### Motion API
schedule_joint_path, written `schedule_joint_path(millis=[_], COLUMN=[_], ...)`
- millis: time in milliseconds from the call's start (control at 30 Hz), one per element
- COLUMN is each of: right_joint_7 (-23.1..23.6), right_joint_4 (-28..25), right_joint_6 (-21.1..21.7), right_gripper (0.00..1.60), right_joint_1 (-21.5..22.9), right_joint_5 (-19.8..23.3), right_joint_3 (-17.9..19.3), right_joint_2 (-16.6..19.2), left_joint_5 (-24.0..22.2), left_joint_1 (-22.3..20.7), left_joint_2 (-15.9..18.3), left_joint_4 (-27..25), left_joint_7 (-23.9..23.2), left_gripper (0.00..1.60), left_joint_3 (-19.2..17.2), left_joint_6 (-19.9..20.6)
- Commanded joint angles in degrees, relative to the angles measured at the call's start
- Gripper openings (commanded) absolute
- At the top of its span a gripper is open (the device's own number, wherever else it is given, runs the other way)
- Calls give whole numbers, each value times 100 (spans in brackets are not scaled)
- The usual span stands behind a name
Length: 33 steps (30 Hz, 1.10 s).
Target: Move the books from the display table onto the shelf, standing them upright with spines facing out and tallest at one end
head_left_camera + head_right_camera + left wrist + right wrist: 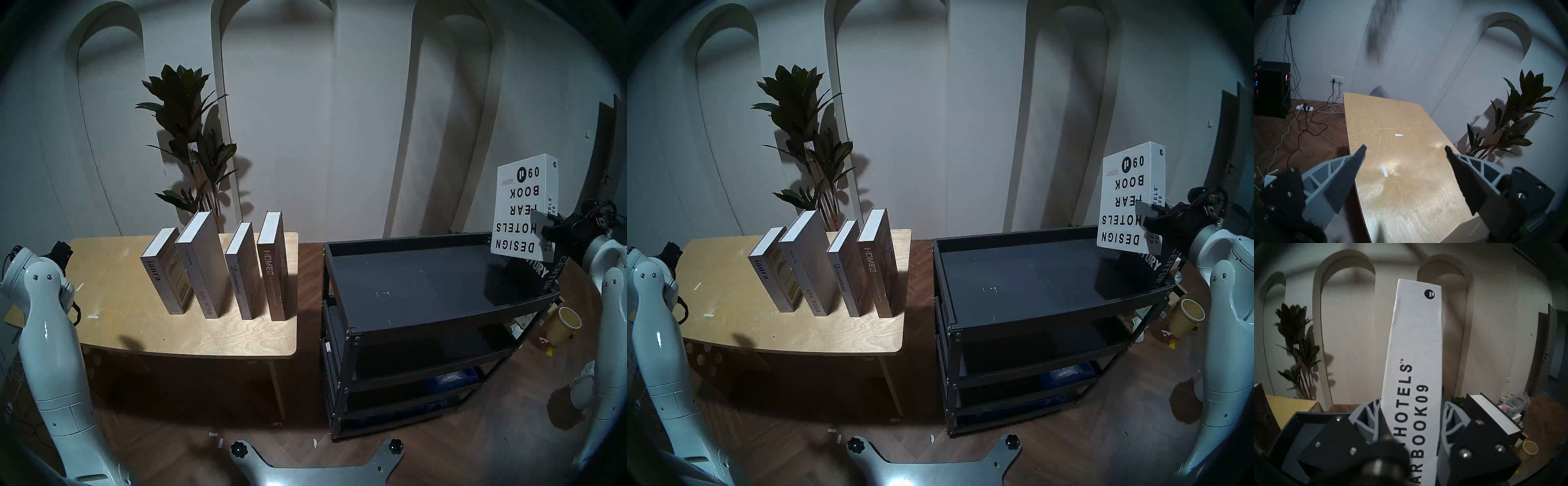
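Several grey books stand upright, spines toward me, on the plywood display table (135,325): "iaura" (163,275), "SPECIAL ISSUE" (203,268), "Discontent" (241,275) and "HOMES" (273,271). My right gripper (543,222) is shut on the white "DESIGN HOTELS YEARBOOK" (522,203). It holds the book upside down and slightly tilted over the right end of the black shelf's top tray (407,281). The book's spine (1413,348) rises between the fingers. A black "CENTURY" book (536,275) stands on the tray just below it. My left gripper (1405,147) hangs open over the table's left end.
A tall potted plant (193,135) stands behind the table. A yellow bucket (563,325) and clutter sit on the floor right of the shelf. Cables and a power strip (1305,107) lie left of the table. Small white tape strips (1384,170) are stuck on the tabletop.
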Motion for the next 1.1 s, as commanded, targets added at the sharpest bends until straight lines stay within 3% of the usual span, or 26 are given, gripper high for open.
schedule_joint_path(millis=[0,133,467,633,900,967,1067], right_joint_7=[42,0,-138,-36,319,458,879], right_joint_4=[304,578,741,845,953,1072,1310], right_joint_6=[-489,-916,-1314,-1866,-2426,-2439,-1650], right_gripper=[0,0,0,0,0,0,0], right_joint_1=[170,412,1036,806,318,280,306], right_joint_5=[153,-117,-626,-1093,-1439,-1421,-834], right_joint_3=[-140,-439,-933,-1000,-589,-560,-561], right_joint_2=[-420,-164,477,600,462,491,841], left_joint_5=[502,643,646,689,773,819,836], left_joint_1=[186,215,184,241,260,232,198], left_joint_2=[-8,-13,-54,-65,-98,-109,-126], left_joint_4=[-97,-52,19,131,306,329,340], left_joint_7=[-219,-273,-254,-291,-377,-364,-336], left_gripper=[160,160,160,160,160,160,160], left_joint_3=[131,214,312,187,204,280,379], left_joint_6=[-635,-814,-923,-1088,-1292,-1337,-1339])
